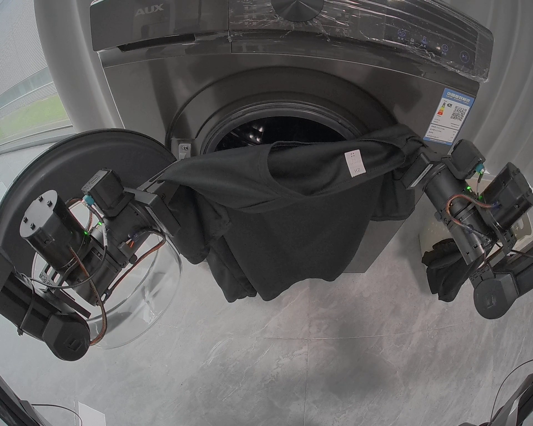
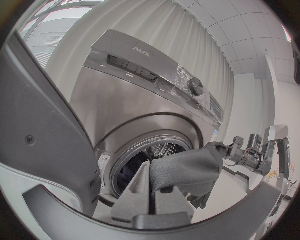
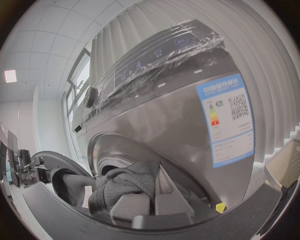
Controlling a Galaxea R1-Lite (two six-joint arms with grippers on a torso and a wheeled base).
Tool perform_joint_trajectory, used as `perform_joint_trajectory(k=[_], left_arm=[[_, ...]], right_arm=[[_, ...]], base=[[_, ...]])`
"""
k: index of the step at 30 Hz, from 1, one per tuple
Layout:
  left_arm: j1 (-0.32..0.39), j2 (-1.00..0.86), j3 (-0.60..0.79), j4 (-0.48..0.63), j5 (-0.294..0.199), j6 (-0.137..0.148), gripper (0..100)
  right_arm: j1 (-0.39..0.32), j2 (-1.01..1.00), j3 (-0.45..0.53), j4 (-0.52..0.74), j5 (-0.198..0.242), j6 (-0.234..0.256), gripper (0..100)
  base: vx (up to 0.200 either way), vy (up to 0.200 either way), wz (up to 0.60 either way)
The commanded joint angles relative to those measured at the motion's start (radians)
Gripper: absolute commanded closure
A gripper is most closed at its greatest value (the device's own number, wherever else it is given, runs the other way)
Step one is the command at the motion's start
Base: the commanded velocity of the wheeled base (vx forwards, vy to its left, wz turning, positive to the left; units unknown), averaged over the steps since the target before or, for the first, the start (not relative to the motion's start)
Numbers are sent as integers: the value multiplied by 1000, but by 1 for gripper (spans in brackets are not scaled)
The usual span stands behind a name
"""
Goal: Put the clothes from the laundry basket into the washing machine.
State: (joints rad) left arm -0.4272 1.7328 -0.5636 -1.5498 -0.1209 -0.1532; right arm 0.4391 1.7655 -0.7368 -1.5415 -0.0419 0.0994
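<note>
Left gripper (image 1: pixel 166 191) and right gripper (image 1: pixel 415 162) each clench an upper corner of the black fabric T-shirt (image 1: pixel 300 227), stretched before the dark round drum mouth (image 1: pixel 277 130) of the grey metal washing machine (image 1: pixel 155 89). Drive both arms forward together, lifting so your hanging hem clears the rim.

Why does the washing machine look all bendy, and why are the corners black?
Head view: the wide lens bows the washing machine outward, and its plastic wrap glints above the black shirt. Left wrist view: the round lens leaves black corners and leans the machine over. Right wrist view: black corners too, a bright ceiling light, and curved curtain folds.
</note>
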Motion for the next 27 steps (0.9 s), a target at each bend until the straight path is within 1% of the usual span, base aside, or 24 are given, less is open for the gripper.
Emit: perform_joint_trajectory(k=[1, 4, 16, 23, 27], left_arm=[[10, 22, -4, -1, 17, -2, 100], [16, 33, -10, -1, 27, -2, 100], [36, 28, -10, -1, 26, -9, 100], [28, 28, -9, -1, 26, -6, 100], [28, 24, 1, -1, 24, -8, 100]], right_arm=[[3, -38, -13, -2, -10, 0, 100], [3, -47, -13, -2, -12, 2, 100], [-5, -58, -1, -2, -10, 0, 100], [-2, -66, 8, -2, -12, 3, 100], [3, -75, 34, -2, -12, 6, 100]], base=[[0, 0, 0], [0, 0, 0], [0, 0, 0], [0, 0, 0], [0, 0, 0]])
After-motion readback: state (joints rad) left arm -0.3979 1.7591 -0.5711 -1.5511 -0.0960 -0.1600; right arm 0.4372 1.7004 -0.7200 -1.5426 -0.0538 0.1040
